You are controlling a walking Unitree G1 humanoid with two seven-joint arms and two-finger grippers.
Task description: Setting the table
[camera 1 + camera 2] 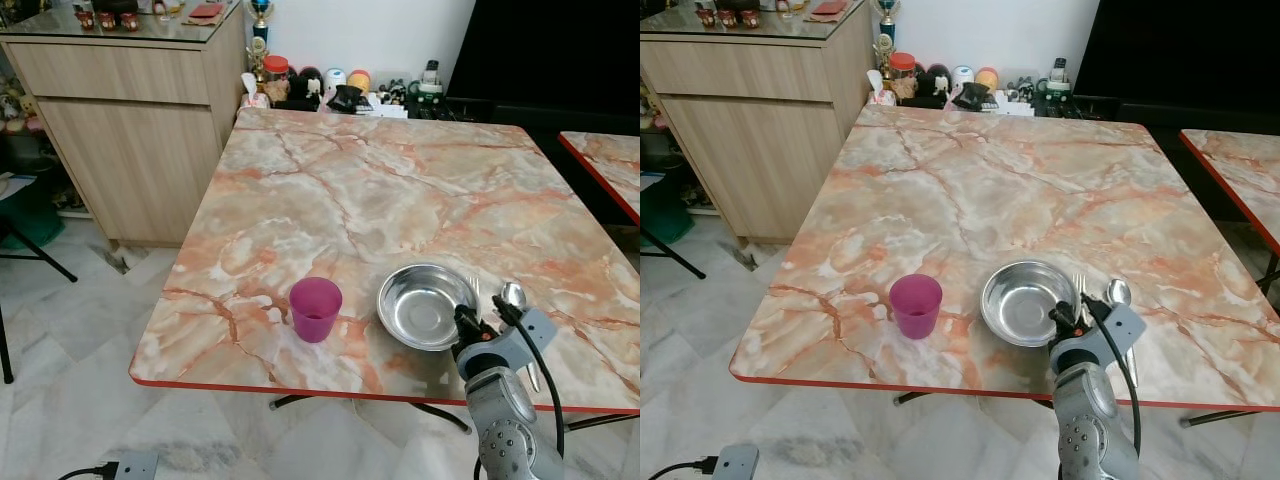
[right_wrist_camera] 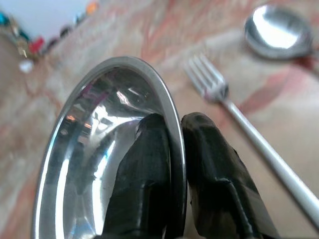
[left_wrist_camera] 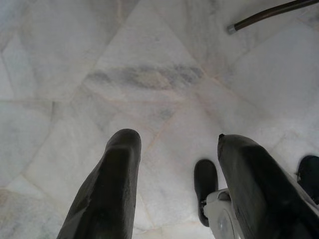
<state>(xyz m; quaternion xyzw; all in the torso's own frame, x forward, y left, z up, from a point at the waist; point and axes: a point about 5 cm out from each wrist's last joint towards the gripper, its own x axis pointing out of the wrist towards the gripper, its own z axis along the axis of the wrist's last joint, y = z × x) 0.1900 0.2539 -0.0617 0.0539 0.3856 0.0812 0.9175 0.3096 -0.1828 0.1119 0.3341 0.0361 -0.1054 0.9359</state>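
My right hand (image 1: pixel 1068 322) sits closest to me, at the near edge of the bench (image 1: pixel 400 180), its two black fingers (image 2: pixel 149 164) pinched together over the rim of the steel bowl (image 1: pixel 424 305) — one finger inside the bowl, the other outside, the thin rim clamped between them. The bowl is tilted, lifting off the marble-patterned top near the front edge. Just beside it, on its right, a fork (image 2: pixel 239 114) and a spoon (image 1: pixel 513 295) lie side by side on the bench, the fork nearer the bowl. To the bowl's left, a little apart from it, stands a purple cup (image 1: pixel 315 309), upright. My left hand (image 3: pixel 174 164) hangs idle over the pale marble floor (image 3: pixel 149 74), its fingers spread apart and holding nothing — a dark shoe-like shape shows beneath it. At the far edge of the bench, small jars and ornaments (image 1: pixel 330 85) crowd against the wall, and a wooden cabinet (image 1: pixel 130 110) stands to the left.
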